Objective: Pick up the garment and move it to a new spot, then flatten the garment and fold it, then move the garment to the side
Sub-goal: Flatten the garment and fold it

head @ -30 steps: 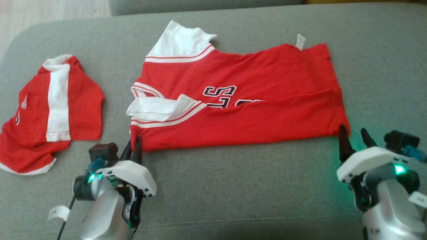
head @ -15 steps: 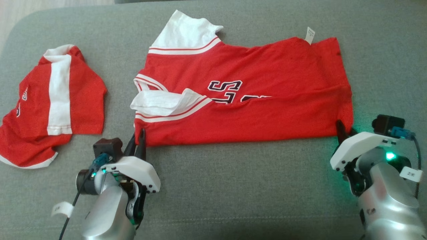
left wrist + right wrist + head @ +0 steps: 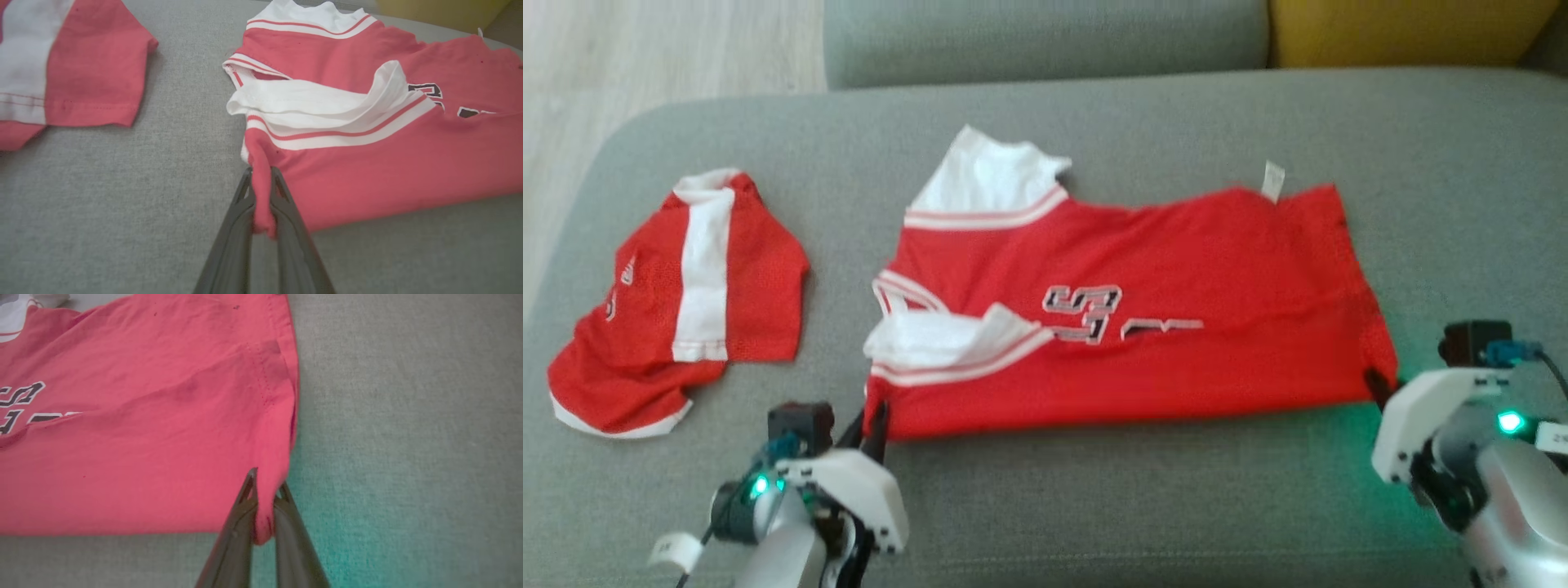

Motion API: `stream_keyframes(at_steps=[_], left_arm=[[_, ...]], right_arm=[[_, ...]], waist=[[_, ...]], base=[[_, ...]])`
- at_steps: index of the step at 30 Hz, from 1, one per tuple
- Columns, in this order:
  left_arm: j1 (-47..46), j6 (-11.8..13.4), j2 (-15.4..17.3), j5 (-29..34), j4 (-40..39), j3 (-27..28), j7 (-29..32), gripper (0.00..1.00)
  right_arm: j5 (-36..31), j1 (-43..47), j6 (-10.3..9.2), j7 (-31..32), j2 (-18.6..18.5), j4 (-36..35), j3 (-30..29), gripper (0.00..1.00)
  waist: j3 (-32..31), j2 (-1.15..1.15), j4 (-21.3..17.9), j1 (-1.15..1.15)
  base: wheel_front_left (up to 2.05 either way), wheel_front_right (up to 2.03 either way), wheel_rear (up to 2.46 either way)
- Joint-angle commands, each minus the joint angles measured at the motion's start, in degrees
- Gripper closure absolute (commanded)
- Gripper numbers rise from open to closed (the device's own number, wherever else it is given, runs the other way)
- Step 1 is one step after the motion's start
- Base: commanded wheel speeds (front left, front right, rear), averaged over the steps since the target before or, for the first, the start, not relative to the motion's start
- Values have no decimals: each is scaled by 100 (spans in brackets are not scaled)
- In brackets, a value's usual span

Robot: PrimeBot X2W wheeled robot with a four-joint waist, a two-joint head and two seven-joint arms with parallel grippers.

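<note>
The garment [image 3: 1160,327] is a red jersey with white sleeves and dark lettering, lying folded lengthwise on the grey sofa seat [image 3: 1094,506]. My left gripper [image 3: 876,416] is shut on its near left corner; in the left wrist view a pinch of red cloth [image 3: 261,196] sits between the dark fingers [image 3: 286,212] of that gripper [image 3: 261,173]. My right gripper [image 3: 1379,384] is shut on the near right corner, and the right wrist view shows the hem [image 3: 265,506] clamped between the fingertips of this gripper [image 3: 265,479].
A second red and white garment [image 3: 678,302] lies crumpled at the left of the seat, also seen in the left wrist view as a red piece [image 3: 73,69]. The sofa back [image 3: 1045,37] and a yellow cushion [image 3: 1405,28] stand behind. Wooden floor [image 3: 645,49] lies far left.
My right gripper has closed on the garment's near right corner. The head camera has tilted, so the whole scene sits lower in the picture. The left gripper keeps its hold.
</note>
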Motion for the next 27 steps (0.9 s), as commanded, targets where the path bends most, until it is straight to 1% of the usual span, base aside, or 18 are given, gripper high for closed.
stream_keyframes(at_steps=[1,5,8,11,12,13,14,17,19,24,27], left_arm=[[-72,-12,209,-39,-202,172,17,100],[316,-76,327,-98,-445,114,244,100],[595,-99,395,-140,-704,68,420,100],[765,-71,394,-159,-942,19,528,100],[805,-49,385,-158,-1001,3,548,96],[839,-26,374,-156,-1054,-12,564,52],[868,-3,363,-155,-1104,-24,569,0],[926,76,365,-142,-1233,-28,526,0],[909,190,330,-222,-1405,107,317,0],[795,234,211,-434,-1857,382,-302,0],[741,214,130,-571,-2139,545,-488,0]], right_arm=[[100,18,37,86,-215,-255,129,100],[448,477,37,570,-524,-801,319,100],[695,819,37,792,-635,-1204,215,100],[789,1150,37,919,-690,-1496,47,100],[796,1242,37,919,-687,-1581,-17,55],[812,1324,37,924,-663,-1648,-100,0],[809,1392,37,935,-635,-1718,-175,0],[742,1519,37,891,-533,-1968,-403,0],[621,1588,37,706,-440,-2295,-618,0],[414,1663,37,-19,-178,-3020,-949,0],[290,1675,37,-513,99,-3383,-1180,0]], waist=[[-145,0,-7,0],[-370,0,-52,0],[-416,0,-53,0],[-422,0,-20,0],[-427,0,-11,0],[-431,0,-5,0],[-437,0,-2,0],[-464,0,-13,0],[-479,0,-21,0],[-502,0,-39,0],[-500,0,-90,0]], base=[[0,0,0],[0,0,0],[0,0,0],[0,0,0],[0,0,0],[0,0,0],[0,0,0],[0,0,0],[0,0,0],[0,0,0],[0,0,0]])
